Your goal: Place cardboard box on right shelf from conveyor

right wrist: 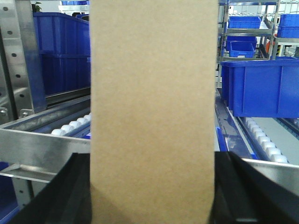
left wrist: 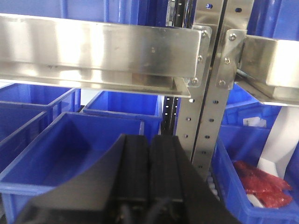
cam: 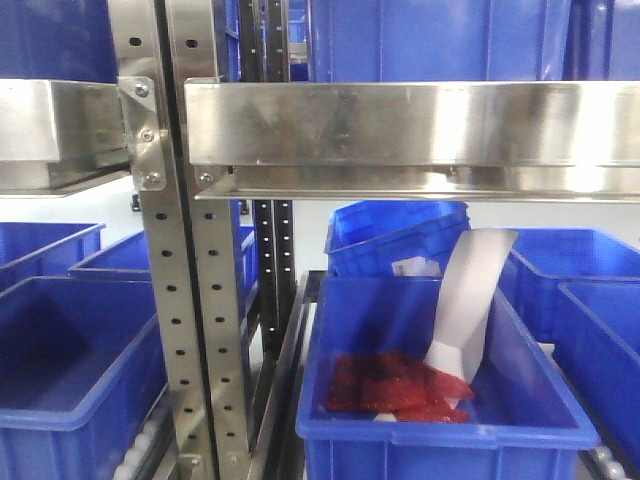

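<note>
Your right gripper (right wrist: 152,198) is clamped on the cardboard box (right wrist: 153,93), held upright before the right shelf (right wrist: 39,148); go in low and its bottom edge could snag that shelf's front and twist loose

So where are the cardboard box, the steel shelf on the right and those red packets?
cardboard box (right wrist: 154,112), right wrist view, middle of its tan face.
right shelf (cam: 420,125), front view, on its shiny front lip.
red packets (cam: 400,388), front view, centre of the pile.
</note>
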Robot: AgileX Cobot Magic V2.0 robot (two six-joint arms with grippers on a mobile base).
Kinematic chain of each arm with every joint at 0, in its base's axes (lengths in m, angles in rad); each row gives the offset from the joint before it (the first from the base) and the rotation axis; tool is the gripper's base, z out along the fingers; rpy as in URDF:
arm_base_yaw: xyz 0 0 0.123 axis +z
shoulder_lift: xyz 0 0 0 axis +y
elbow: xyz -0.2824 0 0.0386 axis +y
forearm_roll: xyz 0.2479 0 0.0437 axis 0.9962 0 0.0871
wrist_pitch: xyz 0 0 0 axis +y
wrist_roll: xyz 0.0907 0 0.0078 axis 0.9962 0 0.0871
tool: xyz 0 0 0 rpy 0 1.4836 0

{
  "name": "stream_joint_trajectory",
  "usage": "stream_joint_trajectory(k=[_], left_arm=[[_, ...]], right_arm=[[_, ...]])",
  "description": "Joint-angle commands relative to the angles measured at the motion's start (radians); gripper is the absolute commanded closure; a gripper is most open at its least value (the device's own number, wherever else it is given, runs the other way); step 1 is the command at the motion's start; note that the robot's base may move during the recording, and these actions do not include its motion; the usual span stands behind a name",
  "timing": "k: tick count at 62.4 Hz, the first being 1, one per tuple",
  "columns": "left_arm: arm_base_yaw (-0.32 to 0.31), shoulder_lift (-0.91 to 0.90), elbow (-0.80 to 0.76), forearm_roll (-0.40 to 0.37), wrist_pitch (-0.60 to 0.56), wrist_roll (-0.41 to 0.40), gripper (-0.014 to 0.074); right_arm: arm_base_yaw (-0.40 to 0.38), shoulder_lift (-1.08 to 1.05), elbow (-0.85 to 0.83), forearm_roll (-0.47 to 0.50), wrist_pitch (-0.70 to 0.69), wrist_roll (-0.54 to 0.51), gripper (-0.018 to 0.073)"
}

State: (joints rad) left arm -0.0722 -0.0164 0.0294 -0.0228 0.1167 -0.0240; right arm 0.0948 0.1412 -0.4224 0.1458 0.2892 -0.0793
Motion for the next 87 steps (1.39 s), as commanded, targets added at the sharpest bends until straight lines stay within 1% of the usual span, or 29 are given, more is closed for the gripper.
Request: stream_joint_trajectory(k=[1, 56, 74, 78, 87], left_arm=[[0.000, -0.008, 0.010, 0.001, -0.086, -0.005, 0.0713], [0.000, -0.008, 0.010, 0.001, -0.086, -0.005, 0.0713], [0.000, -0.008, 0.010, 0.001, -0.086, -0.005, 0.0713], [0.000, -0.008, 0.010, 0.001, -0.086, -0.005, 0.0713], [0.000, -0.008, 0.010, 0.001, -0.086, -0.005, 0.0713]], right_arm=[[-0.005, 0.010, -0.028, 0.003, -0.106, -0.010, 0.0507], [-0.005, 0.010, -0.028, 0.003, -0.106, -0.010, 0.0507], [-0.005, 0.011, -0.030, 0.004, -0.142, -0.009, 0.0507], [-0.005, 0.014, -0.056, 0.016, -0.154, -0.003, 0.0507], [-0.005, 0.087, -0.189, 0.021, -0.148, -0.003, 0.0507]])
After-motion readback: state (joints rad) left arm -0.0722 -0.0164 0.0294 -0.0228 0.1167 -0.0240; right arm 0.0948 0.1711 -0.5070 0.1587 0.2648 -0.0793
